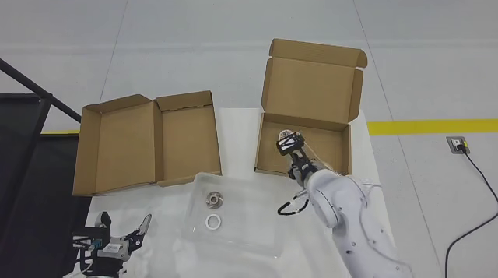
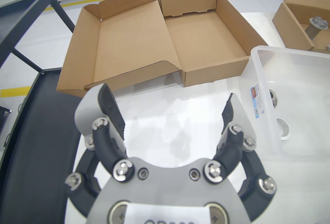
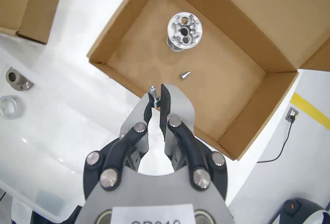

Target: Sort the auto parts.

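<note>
One bolt (image 3: 154, 97), pinched in the right tool (image 3: 156, 93), points thread-end away from the wrist; left tool (image 2: 167, 93) gapes wide.

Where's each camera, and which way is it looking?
Top view: above the arms, looking down on table, left box, right box, clear bin; left gripper and right gripper show.
Left wrist view: on the left arm, facing the left box past its open gripper.
Right wrist view: on the right arm, looking into the right box; its gripper holds a bolt.
Shared: every view shows the clear bin.
</note>
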